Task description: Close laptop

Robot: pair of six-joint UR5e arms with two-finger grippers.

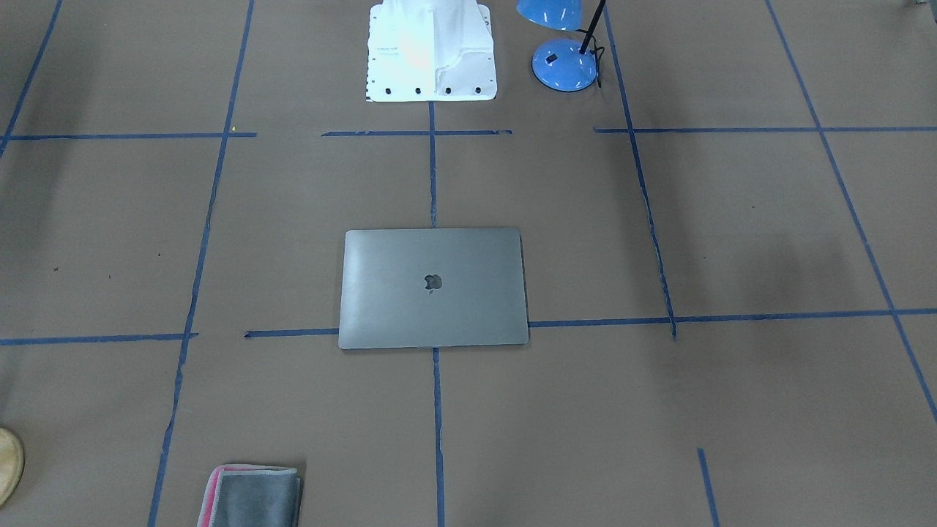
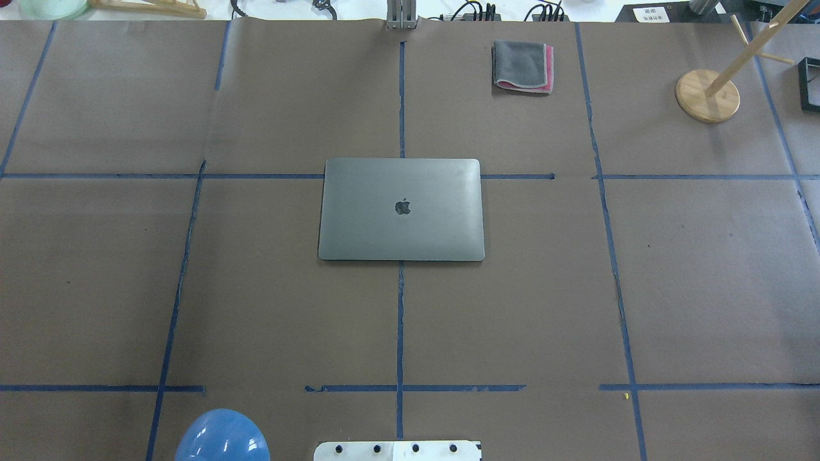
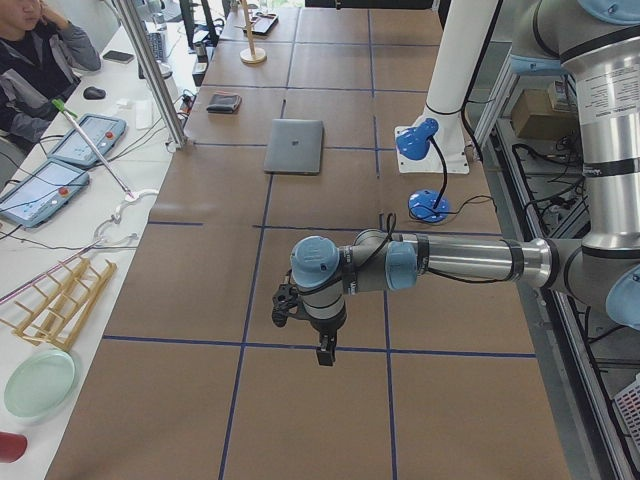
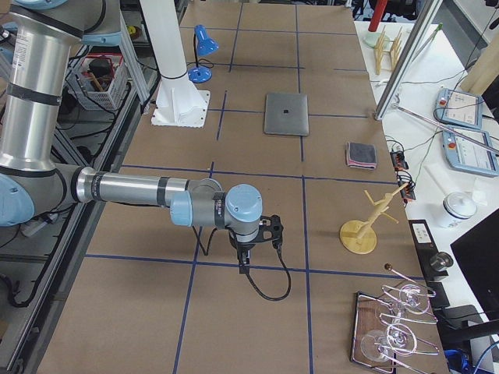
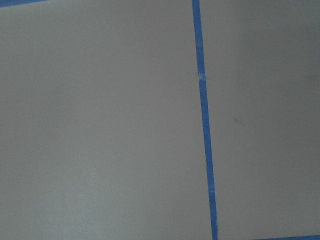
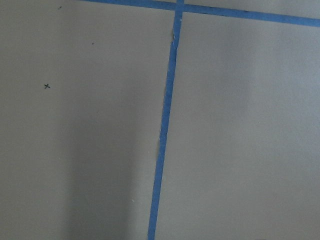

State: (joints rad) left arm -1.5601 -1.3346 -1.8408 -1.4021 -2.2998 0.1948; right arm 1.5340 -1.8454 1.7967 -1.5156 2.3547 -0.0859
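Observation:
The laptop (image 2: 401,209) lies shut and flat at the table's centre, grey lid up with the dark apple logo showing; it also shows in the front-facing view (image 1: 433,287), the left side view (image 3: 295,146) and the right side view (image 4: 285,114). My left gripper (image 3: 325,352) hangs over bare table far from the laptop, seen only in the left side view. My right gripper (image 4: 242,263) hangs over bare table at the other end, seen only in the right side view. I cannot tell whether either is open or shut. Both wrist views show only brown table and blue tape.
A folded grey-and-pink cloth (image 2: 523,66) lies beyond the laptop. A blue desk lamp (image 1: 565,62) stands beside the white robot base (image 1: 430,51). A wooden stand (image 2: 708,95) is at the far right. An operator (image 3: 40,60) sits at the side bench.

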